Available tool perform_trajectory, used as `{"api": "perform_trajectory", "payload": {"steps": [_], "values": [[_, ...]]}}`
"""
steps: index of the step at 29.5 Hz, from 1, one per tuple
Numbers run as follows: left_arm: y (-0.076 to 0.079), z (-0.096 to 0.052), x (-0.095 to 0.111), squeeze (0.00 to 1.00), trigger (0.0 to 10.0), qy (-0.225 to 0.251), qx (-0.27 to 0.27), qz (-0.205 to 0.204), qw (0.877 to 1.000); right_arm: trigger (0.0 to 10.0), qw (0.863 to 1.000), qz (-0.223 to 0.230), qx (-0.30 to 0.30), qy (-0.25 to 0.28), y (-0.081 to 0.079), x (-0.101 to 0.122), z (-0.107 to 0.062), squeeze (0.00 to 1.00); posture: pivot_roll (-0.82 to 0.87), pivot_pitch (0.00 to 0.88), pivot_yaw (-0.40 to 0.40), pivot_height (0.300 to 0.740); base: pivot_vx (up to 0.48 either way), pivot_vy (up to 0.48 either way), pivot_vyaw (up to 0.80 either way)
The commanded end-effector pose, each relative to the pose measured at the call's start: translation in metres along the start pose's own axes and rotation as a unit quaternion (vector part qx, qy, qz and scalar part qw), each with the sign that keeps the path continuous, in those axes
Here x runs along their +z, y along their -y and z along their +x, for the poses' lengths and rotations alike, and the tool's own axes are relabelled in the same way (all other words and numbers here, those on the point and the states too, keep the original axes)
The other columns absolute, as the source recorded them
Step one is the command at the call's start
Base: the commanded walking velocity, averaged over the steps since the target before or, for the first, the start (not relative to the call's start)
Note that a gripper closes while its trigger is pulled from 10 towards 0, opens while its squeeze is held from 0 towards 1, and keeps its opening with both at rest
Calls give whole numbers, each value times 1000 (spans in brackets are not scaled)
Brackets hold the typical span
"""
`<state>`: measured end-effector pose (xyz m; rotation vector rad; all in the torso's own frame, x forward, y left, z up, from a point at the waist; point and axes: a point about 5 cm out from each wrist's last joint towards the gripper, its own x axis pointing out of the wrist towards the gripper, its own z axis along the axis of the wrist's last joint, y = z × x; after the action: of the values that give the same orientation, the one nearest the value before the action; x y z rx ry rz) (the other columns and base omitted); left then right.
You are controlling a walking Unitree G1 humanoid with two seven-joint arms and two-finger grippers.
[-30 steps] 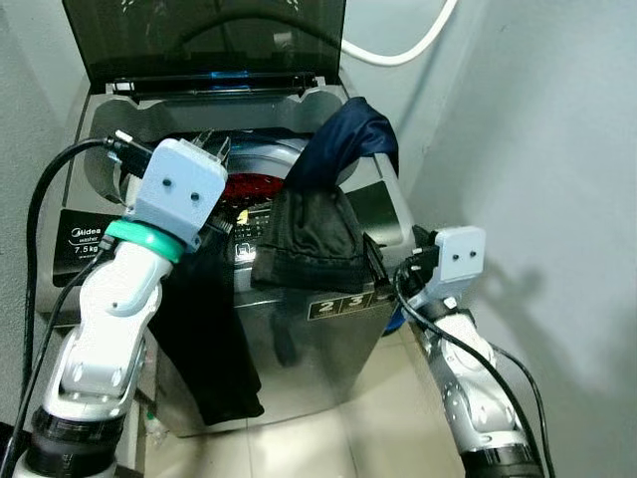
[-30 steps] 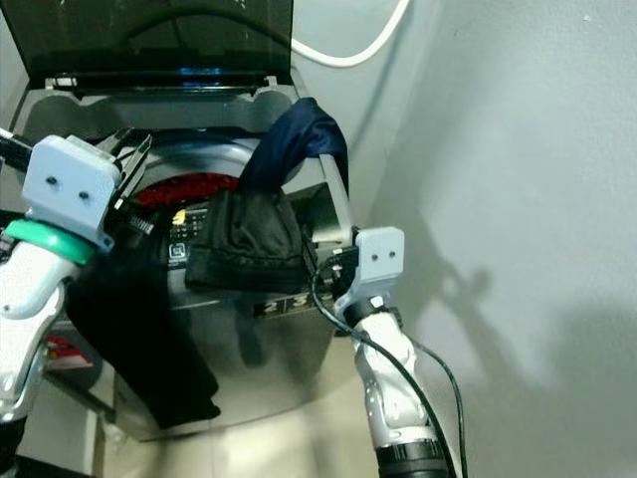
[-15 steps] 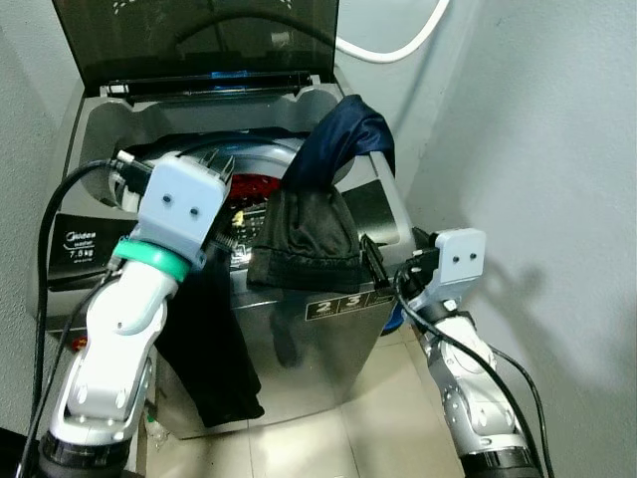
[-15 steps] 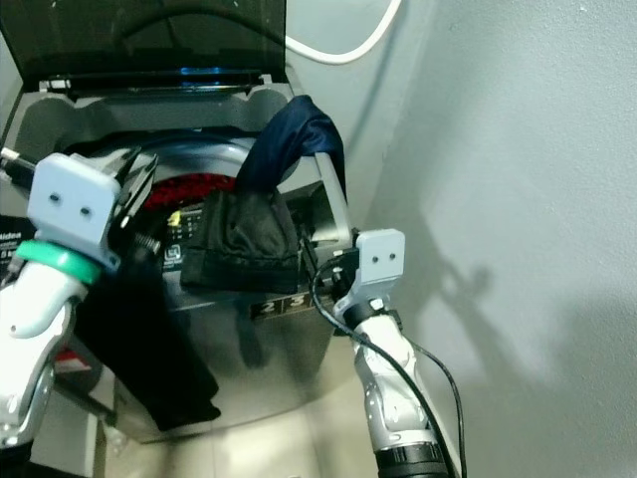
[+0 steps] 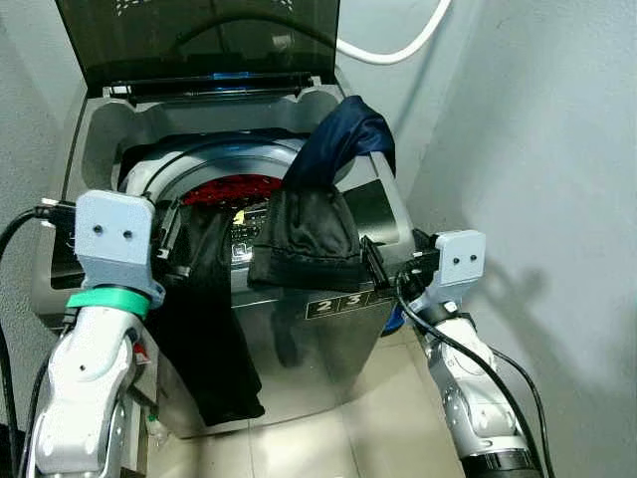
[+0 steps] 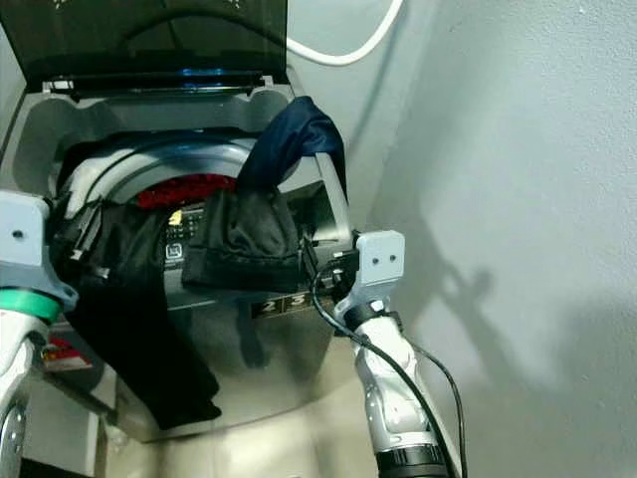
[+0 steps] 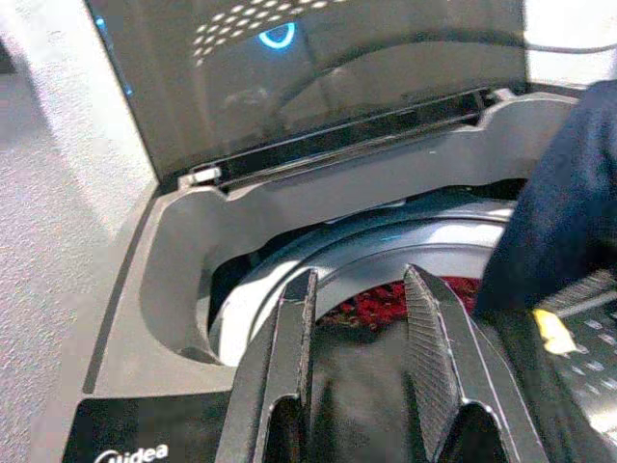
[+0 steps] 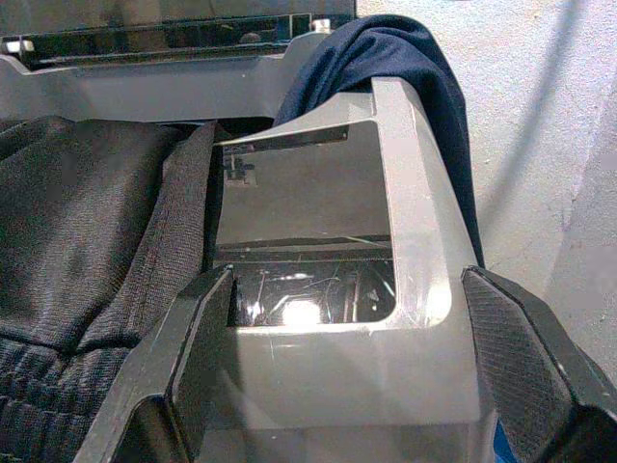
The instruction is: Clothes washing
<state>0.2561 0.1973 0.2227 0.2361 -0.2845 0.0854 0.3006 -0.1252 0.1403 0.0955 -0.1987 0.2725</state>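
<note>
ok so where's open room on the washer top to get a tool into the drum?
Free: the back left arc of the drum opening, between the grey top rim and the red clothes. Crowded: the front edge, draped by the black garment and black trousers, and the right rim under the navy garment. Left tool sits at the trousers.

Home laundry corner. A top-loading washing machine is sitting tight in a corner between plain grey walls, its tinted lid standing open. A Midea badge is showing on the control panel. Clothes are hanging over the rim: a black garment is draping over the front and a navy one over the right side, another dark piece is trailing down the steel front panel, and something red is lying in the drum. A white hose is looping along the wall behind. Beige tile floor is showing below.
</note>
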Motion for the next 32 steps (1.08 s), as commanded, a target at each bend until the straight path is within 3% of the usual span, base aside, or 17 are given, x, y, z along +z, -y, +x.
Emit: {"api": "perform_trajectory", "payload": {"steps": [1, 8, 12, 13, 14, 15, 21, 22, 25, 29, 32], "values": [[-1, 0, -6, 1000, 10000, -18, 5, -8, 1000, 10000, 1000, 5, 5, -14, -3, -5, -1, 0, 95, 23, 8, 740, 0, 0, 0], [3, 0, -11, 1000, 10000, -50, -9, -27, 998, 10000, 1000, 4, 4, -13, -3, -5, -1, 0, 89, 22, 13, 740, 0, 0, 0], [11, -8, -19, 1000, 10000, -81, -23, -48, 995, 10000, 1000, 4, 3, -13, -3, -4, -2, 0, 89, 23, 12, 740, 0, 0, 0], [11, -10, -21, 773, 10000, -90, -21, -56, 994, 10000, 1000, 4, 3, -13, -3, -5, -2, 0, 89, 23, 12, 740, 0, 0, 0], [11, -10, -21, 773, 10000, -90, -21, -56, 994, 10000, 1000, 4, 3, -13, -3, -5, -2, 0, 89, 23, 12, 740, 0, 0, 0], [12, -12, -24, 0, 10000, -103, -16, -70, 992, 10000, 1000, 4, 4, -13, -3, -5, -2, 0, 90, 24, 10, 740, 0, 0, 0], [11, -14, -29, 0, 10000, -128, -9, -99, 987, 10000, 1000, 4, 6, -14, -3, -5, -2, 0, 90, 24, 8, 740, 0, 0, 0], [11, -13, -31, 0, 10000, -140, -8, -118, 983, 10000, 1000, 4, 7, -14, -3, -5, -2, 0, 89, 22, 10, 740, 0, 0, 0], [11, -13, -31, 0, 10000, -140, -8, -118, 983, 10000, 1000, 4, 7, -14, -3, -5, -2, 0, 89, 22, 10, 740, 0, 0, 0], [10, -14, -42, 0, 10000, -185, -7, -151, 971, 10000, 1000, 3, 7, -14, -4, -5, -2, 0, 85, 20, 12, 740, 0, 0, 0], [10, -14, -44, 0, 10000, -198, -13, -148, 969, 10000, 1000, 3, 7, -14, -4, -5, -2, 0, 85, 20, 11, 740, 0, 0, 0]]}}
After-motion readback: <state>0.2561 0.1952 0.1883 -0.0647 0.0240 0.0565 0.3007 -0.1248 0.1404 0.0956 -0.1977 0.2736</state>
